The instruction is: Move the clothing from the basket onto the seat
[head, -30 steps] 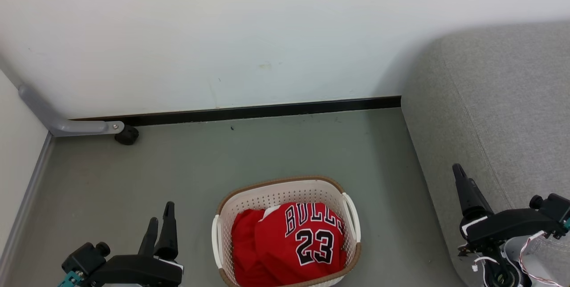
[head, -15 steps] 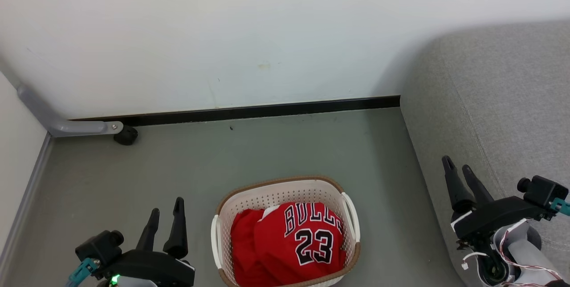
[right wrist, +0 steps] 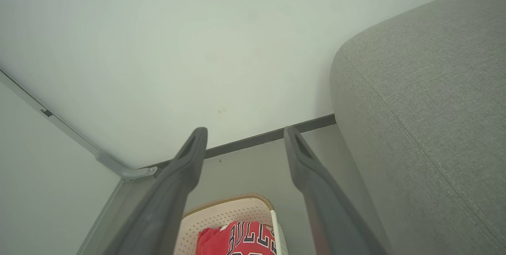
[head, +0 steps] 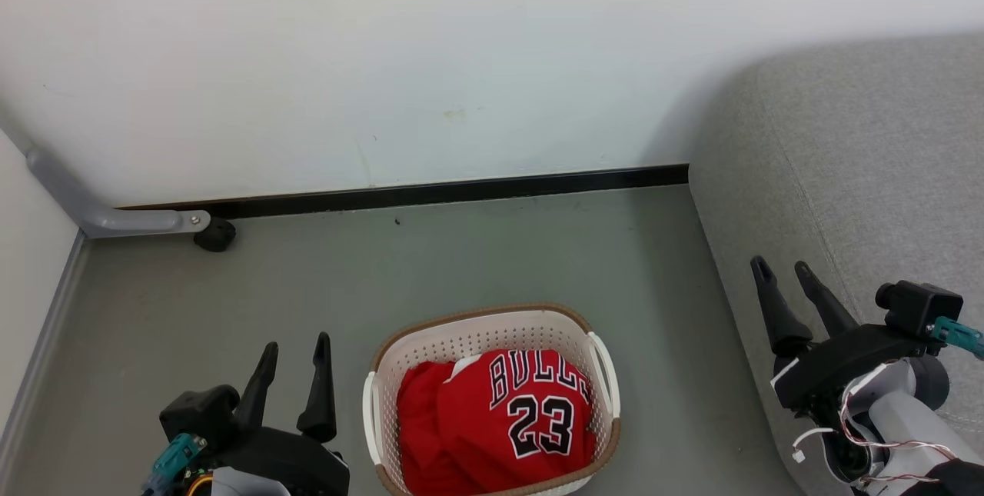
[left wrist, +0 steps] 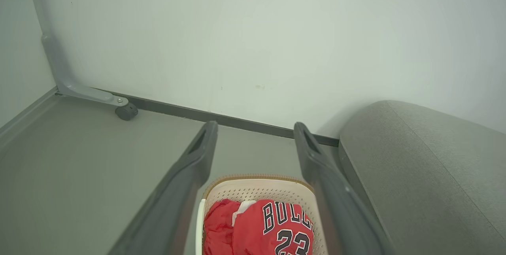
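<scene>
Over the last second both arms have been coming up and inward while the load itself has not stirred. The left tool (head: 296,344) has slid closer to the laundry basket (head: 477,317) and rolled, so its two dark fingers now show side by side with a clear gap, spread wide and holding nothing. The right tool (head: 781,265) has made the matching move: where one finger showed edge-on, two now stand apart, also released and empty. It has drifted leftward over the couch cushion (head: 869,173) toward the strip of floor (head: 669,311) between cushion and basket. The BULLS 23 jersey (head: 530,415) lies crumpled in the basket on top of another red garment (head: 419,419), just to the right of the left tool and well to the left of the right tool. In each wrist view it sits low between that tool's own fingers. Nothing has been grasped yet, so the task appears to be at its opening reach. Judging by the aim of both tools, either could descend on the jersey; the cushion right beside the right tool would make for a short carry.
</scene>
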